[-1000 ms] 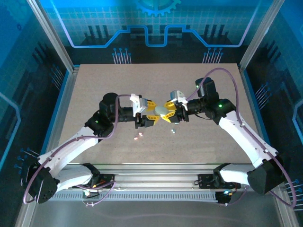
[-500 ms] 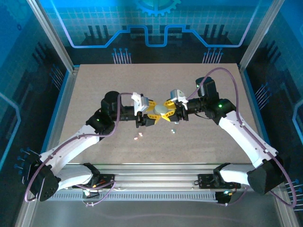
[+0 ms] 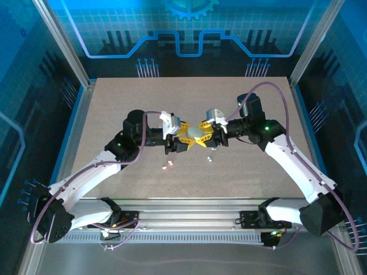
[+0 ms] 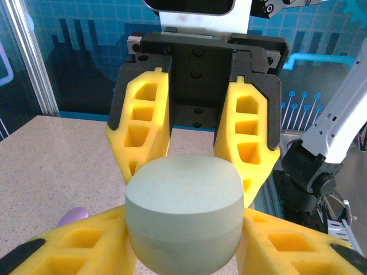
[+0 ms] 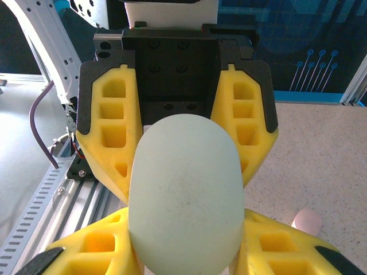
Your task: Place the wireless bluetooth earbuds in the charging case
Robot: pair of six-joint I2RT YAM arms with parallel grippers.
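Charging case [image 3: 196, 133] clamped by right end effector, with left end effector [image 3: 183, 140] open around it; I spot earbuds [image 3: 210, 157] on counter [image 3: 114, 103] beneath, nearest left.

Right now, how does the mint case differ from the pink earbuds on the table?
The mint case is clamped in the right gripper, with the left gripper open around it; the pink earbuds lie loose on the table. The case is far larger than the earbuds. Both are pastel coloured.
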